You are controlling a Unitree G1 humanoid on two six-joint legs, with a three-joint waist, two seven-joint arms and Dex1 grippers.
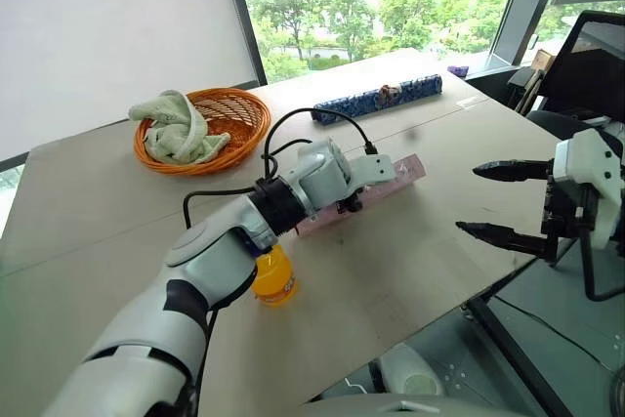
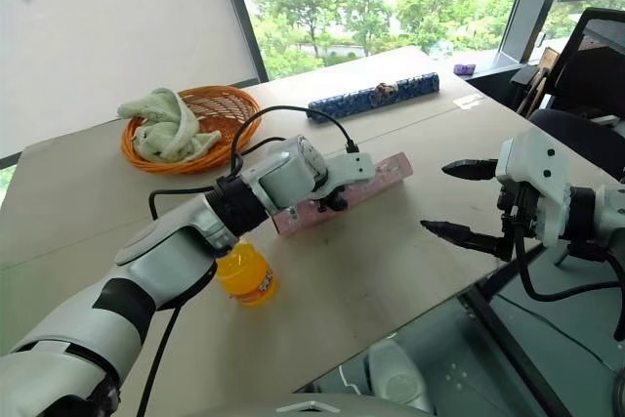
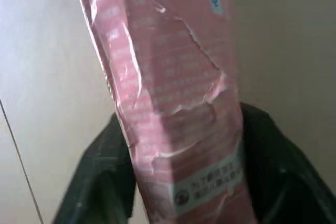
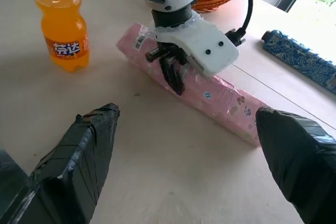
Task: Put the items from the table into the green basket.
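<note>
The near table (image 1: 410, 271) edge runs toward five o'clock, and open tabletop is left between the pink packet (image 4: 220, 92) and that edge. The packet lies at table centre, about two o'clock of the orange drink bottle (image 4: 62, 24), which stands upright just beside the left forearm. At eleven o'clock an orange wicker basket (image 1: 239, 114) holding a green cloth (image 1: 176, 129) is seen; at one o'clock a long blue patterned packet (image 1: 376, 99) lies well apart. The left gripper (image 4: 170, 69) is angled steeply down, its fingers (image 3: 100, 182) closing around the packet's sides. The right gripper (image 1: 498, 202) hangs off the table edge at three o'clock, jaws spread wide.
</note>
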